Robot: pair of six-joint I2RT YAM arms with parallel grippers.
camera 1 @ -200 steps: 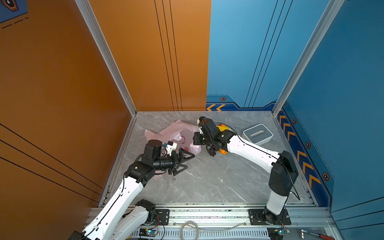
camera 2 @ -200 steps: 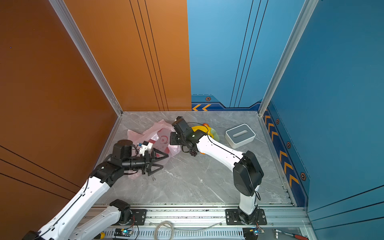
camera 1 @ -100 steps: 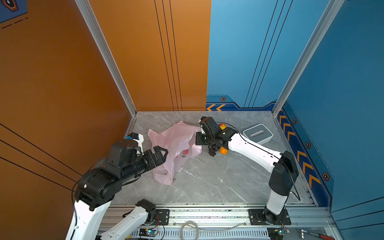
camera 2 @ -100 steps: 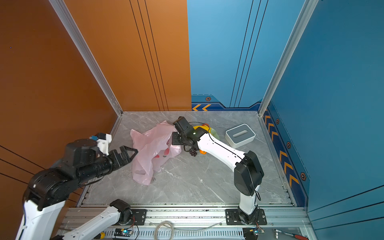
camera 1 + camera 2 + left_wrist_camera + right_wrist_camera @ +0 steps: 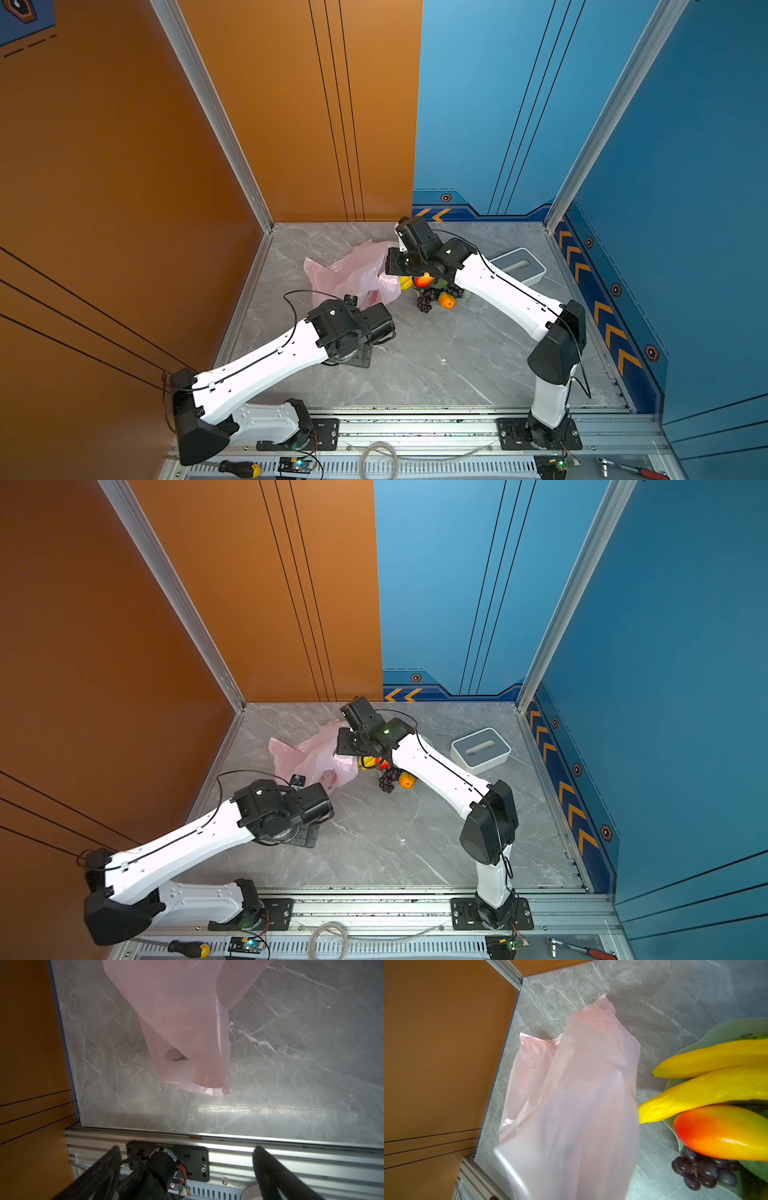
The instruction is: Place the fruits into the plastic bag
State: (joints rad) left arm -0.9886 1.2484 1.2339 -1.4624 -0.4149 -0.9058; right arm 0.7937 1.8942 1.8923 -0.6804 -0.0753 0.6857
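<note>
Nearly all lost under right arm at centre of both top views, and clipped by frame edge in right wrist view: dish (image 5: pixel 720 1028). Clipped there too: bananas (image 5: pixel 716 1076), mango (image 5: pixel 726 1132). Half tucked under mango: grapes (image 5: pixel 704 1169). Buried behind bag (image 5: pixel 353 270): jaws of right gripper (image 5: pixel 392 268). Smeared to blur near right wrist lens: bag. Cropped in left wrist view: fingers (image 5: pixel 110 1159) of left gripper (image 5: pixel 186 1151). Too small to read: bag prints.
</note>
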